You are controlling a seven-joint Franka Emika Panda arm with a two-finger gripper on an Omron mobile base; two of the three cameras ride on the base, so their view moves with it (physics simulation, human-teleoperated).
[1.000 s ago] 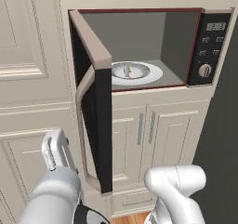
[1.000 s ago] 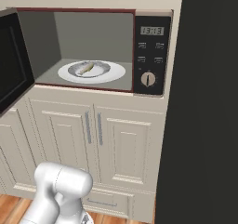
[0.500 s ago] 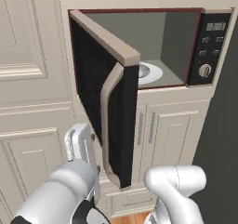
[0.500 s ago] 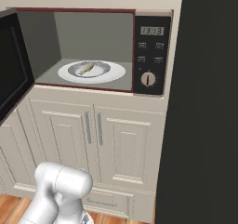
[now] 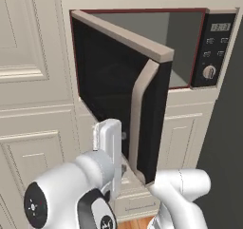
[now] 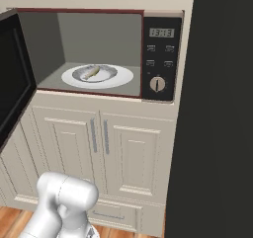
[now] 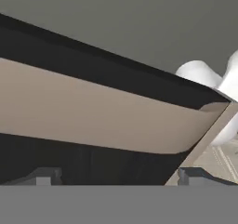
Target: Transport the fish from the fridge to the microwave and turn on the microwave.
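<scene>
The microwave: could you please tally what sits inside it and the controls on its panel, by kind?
Fish: 1
Plate: 1
Knob: 1
Display: 1
Buttons: 4
Total: 8

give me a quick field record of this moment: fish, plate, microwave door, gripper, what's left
fish: lying on a grey dish on the white plate, inside the microwave
door: partly swung shut, not latched
gripper: open, close behind the door's outer face, holding nothing
control panel: display lit, knob untouched
left to do: finish shutting the door, start the microwave
</scene>
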